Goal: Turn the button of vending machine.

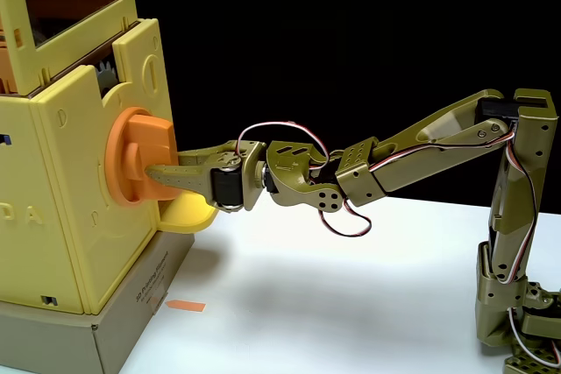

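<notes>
The vending machine [74, 208] is a pale-yellow plastic box at the left of the fixed view, with a clear window panel at its top. Its button [131, 142], an orange round knob with a thick bar sticking out, sits on the side that faces the arm. My olive-green gripper [163, 166] reaches in from the right at knob height. One finger [171, 176] lies across the near side of the bar and the other passes behind it. The jaws are closed on the bar.
A pale-yellow rounded tray [188, 214] juts out just below the gripper. The machine stands on a grey cardboard base [131, 308], with an orange tape mark [185, 306] on the white table [333, 304] beside it. The arm's base [517, 304] stands at the right edge.
</notes>
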Robot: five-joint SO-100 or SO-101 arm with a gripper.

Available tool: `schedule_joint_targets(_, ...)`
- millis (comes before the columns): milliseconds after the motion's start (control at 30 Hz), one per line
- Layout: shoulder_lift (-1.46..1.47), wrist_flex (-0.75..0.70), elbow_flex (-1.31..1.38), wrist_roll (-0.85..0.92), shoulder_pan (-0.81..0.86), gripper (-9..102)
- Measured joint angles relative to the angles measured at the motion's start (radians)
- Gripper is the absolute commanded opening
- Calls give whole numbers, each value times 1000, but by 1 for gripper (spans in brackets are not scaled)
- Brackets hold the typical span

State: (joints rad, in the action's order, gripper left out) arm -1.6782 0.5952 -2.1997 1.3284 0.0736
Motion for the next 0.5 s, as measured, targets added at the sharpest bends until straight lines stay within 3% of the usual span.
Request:
schedule_joint_targets(233,-14,-8,0,-371,-3,-2)
schedule_joint_targets(500,-64,-84,0,-1081,-3,-1)
